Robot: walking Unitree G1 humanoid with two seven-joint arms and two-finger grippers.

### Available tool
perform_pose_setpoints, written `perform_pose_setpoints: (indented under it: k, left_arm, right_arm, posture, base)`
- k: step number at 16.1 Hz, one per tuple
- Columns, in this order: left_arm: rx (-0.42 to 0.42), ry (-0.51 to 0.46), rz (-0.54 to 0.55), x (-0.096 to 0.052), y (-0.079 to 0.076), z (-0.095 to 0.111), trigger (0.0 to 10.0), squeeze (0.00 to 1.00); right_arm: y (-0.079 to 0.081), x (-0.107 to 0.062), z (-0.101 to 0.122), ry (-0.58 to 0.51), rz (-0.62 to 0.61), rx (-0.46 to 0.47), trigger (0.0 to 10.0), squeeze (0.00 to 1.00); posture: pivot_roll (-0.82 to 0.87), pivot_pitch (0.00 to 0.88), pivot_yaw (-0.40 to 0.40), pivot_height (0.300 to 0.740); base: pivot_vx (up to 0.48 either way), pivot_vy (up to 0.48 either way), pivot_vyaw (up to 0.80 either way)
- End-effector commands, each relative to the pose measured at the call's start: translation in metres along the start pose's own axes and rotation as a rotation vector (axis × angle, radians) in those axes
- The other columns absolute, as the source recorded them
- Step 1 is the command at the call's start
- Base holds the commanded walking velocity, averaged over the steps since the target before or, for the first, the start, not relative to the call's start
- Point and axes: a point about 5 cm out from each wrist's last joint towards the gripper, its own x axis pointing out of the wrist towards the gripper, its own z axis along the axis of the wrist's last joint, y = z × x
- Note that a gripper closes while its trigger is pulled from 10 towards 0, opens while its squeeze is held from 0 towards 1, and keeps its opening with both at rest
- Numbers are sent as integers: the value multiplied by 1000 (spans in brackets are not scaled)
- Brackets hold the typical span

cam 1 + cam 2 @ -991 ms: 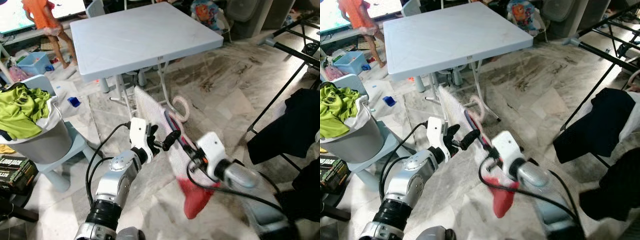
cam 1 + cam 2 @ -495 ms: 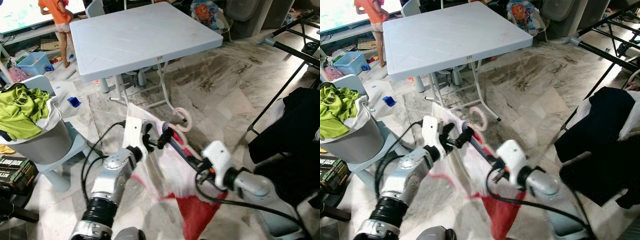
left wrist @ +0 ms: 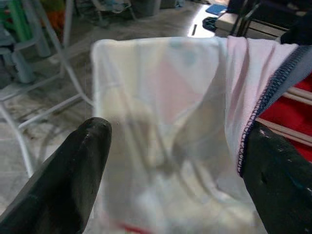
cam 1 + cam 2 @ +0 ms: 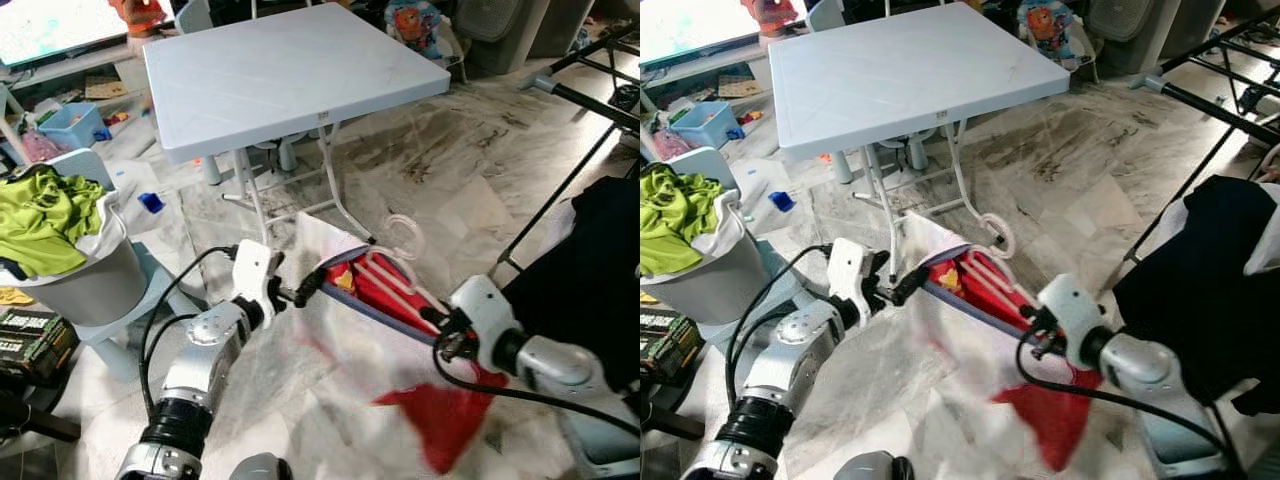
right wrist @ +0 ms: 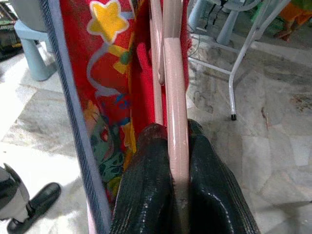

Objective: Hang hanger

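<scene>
Our right gripper holds one garment by its hanger above the marble floor (image 4: 450, 170). At our far left a grey laundry basket (image 4: 85, 285) with green clothes sits on a pale blue stool. Next, our left gripper (image 4: 305, 287) is open at the hem of the white and red shirt (image 4: 360, 345), fingers (image 3: 78, 170) spread wide with the cloth's edge between them. Further right, our right gripper (image 5: 178, 161) is clamped on the pink hanger (image 4: 395, 270), which lies inside the shirt's neck. Behind stands the white folding table (image 4: 280, 70); dark clothes hang at far right on a drying rack (image 4: 580, 90).
</scene>
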Motion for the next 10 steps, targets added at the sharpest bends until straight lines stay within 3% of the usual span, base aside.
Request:
perform_pose_setpoints:
  k: [1, 4, 5, 6, 7, 10]
  left_arm:
    - [32, -3, 67, -4, 16, 4, 10000, 0]
    - [63, -4, 121, -5, 26, 7, 10000, 0]
    - [86, 0, 171, -7, 36, 8, 10000, 0]
    - [91, 0, 185, -8, 39, 9, 10000, 0]
    - [106, 0, 209, -9, 44, 10, 10000, 0]
    - [102, -1, 238, -9, 48, 9, 10000, 0]
  right_arm:
    - [-6, -6, 4, -24, -16, -11, 10000, 0]
    - [-1, -18, -1, 2, 69, -28, 10000, 0]
    - [4, -38, -8, 53, 172, -45, 10000, 0]
    - [3, -46, -11, 80, 197, -45, 10000, 0]
    - [-4, -63, -21, 163, 217, -75, 10000, 0]
    - [-25, -80, -39, 341, 160, -223, 10000, 0]
  posture:
    - [-103, 0, 86, 740]
    - [-103, 0, 86, 740]
    - [-112, 0, 90, 740]
    - [-112, 0, 90, 740]
    - [-118, 0, 91, 740]
    - [-129, 0, 93, 740]
  base:
    - [0, 0, 0]
    - [0, 0, 0]
    - [0, 0, 0]
    - [0, 0, 0]
    - [0, 0, 0]
    - [0, 0, 0]
